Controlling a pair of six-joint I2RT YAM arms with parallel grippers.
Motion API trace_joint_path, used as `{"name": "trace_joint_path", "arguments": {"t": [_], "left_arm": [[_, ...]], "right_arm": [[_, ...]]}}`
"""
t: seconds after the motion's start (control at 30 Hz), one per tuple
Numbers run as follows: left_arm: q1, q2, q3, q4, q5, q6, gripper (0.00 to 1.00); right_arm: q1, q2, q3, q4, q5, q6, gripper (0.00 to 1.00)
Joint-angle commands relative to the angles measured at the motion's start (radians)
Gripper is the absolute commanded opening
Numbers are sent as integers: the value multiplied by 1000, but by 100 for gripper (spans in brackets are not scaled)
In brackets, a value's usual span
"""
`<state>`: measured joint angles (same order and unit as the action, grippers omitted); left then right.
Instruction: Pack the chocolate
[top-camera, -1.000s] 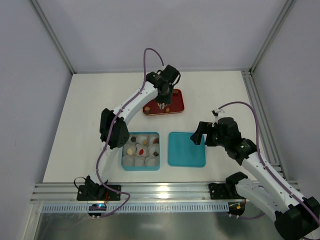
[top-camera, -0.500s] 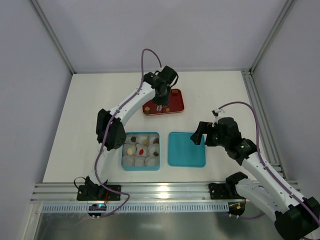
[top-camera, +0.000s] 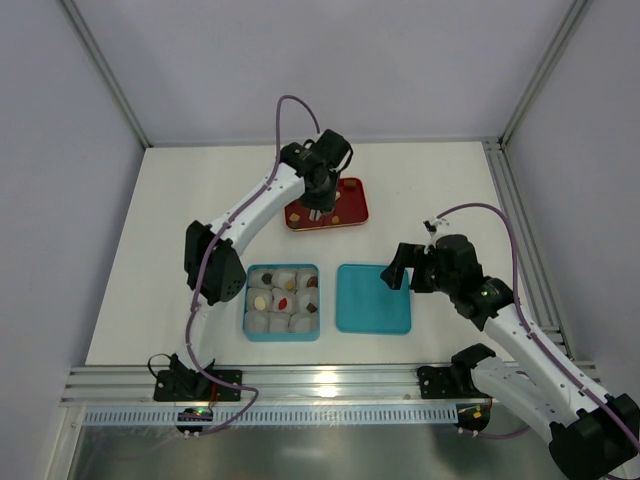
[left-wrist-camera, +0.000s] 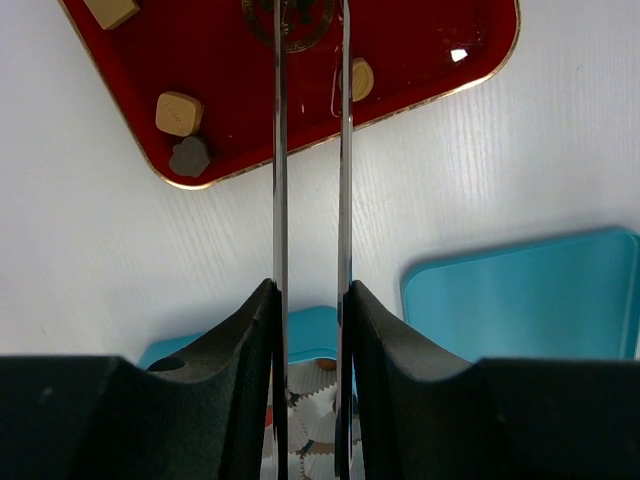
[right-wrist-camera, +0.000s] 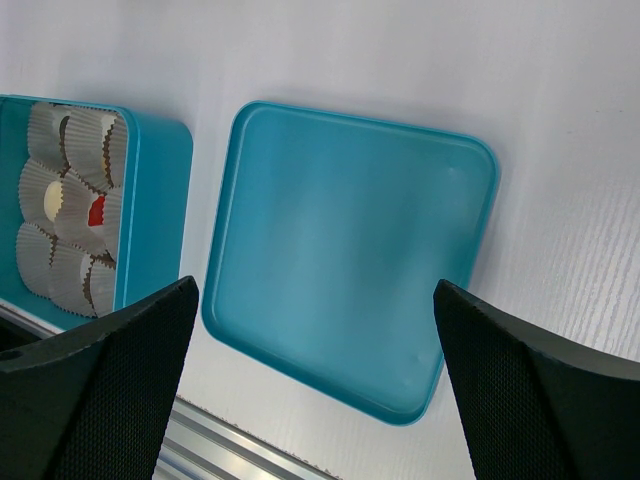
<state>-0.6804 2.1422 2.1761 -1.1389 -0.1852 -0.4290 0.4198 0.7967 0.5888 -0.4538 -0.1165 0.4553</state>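
On the worktop (top-camera: 180, 220) there are three containers: one red tray (left-wrist-camera: 420, 40) near the middle of the far edge, and one blue box (top-camera: 282, 337) and one blue lid (top-camera: 373, 298) side by side toward the near edge. The box holds nine white paper cups (top-camera: 280, 322) in three rows of three.

Four pieces of chocolate (left-wrist-camera: 180, 112) show on the tray in the left wrist view: two tan squares, one of them cut off by the frame, one dark piece and one round tan piece. In the box, one cream and one red piece are clear. The dark ones are too small to count surely.

A gold emblem (left-wrist-camera: 290, 25) on the tray cannot be read.

The left end effector (top-camera: 318, 208) hangs over the tray. Its fingers (left-wrist-camera: 277, 150) are parallel with a narrow gap, and their tips are cut off. The right end effector (right-wrist-camera: 315, 290) is above the lid with its fingers wide apart, holding nothing.
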Motion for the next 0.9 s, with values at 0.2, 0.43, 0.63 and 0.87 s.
{"name": "trace_joint_path", "arguments": {"t": [0.2,0.43,0.63,0.87], "left_arm": [[-1,-10,68,-5,18,10,35],[-1,21,105,-10,12,39,36],[-1,44,125,-19,-28,65,36],[-1,50,123,-12,-45,116,36]], "right_arm": [[7,-11,-9,14,6,5,100],[7,-10,-7,14,6,5,100],[7,-13,-10,13,9,5,100],[7,-14,-7,9,8,3,100]]}}
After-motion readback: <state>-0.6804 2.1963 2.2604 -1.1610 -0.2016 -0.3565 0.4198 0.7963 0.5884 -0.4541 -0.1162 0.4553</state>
